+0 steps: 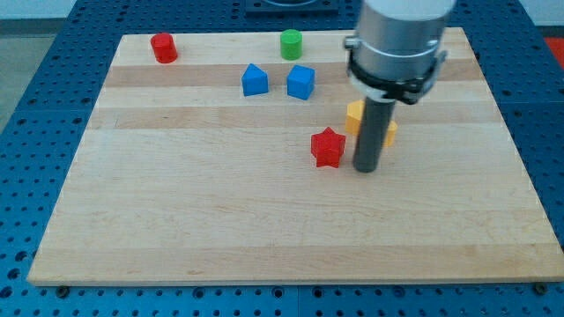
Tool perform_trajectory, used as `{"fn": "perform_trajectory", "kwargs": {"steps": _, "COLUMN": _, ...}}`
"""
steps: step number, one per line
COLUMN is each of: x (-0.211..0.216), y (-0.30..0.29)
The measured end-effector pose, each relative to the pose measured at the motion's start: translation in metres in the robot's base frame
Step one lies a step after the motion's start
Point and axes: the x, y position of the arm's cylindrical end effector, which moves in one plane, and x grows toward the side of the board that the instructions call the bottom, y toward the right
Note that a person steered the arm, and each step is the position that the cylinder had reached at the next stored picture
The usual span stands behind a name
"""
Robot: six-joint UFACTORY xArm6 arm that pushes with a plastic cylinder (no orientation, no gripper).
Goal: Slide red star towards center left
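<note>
The red star (327,147) lies on the wooden board (176,211), a little right of the middle. My tip (367,168) rests on the board just to the star's right, a small gap away. The dark rod rises from it to the grey arm body (397,40) at the view's top. A yellow block (357,115) sits right behind the rod and is partly hidden by it.
A red cylinder (163,47) stands at the top left. A green cylinder (291,43) is at the top middle. Two blue blocks, one house-shaped (255,80) and one a cube (300,82), sit side by side above the star.
</note>
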Motion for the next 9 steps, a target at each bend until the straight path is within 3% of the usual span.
{"fn": "perform_trajectory", "kwargs": {"steps": 5, "x": -0.029, "y": -0.023}}
{"fn": "perform_trajectory", "kwargs": {"steps": 7, "x": -0.036, "y": -0.068}}
{"fn": "perform_trajectory", "kwargs": {"steps": 9, "x": -0.06, "y": -0.076}}
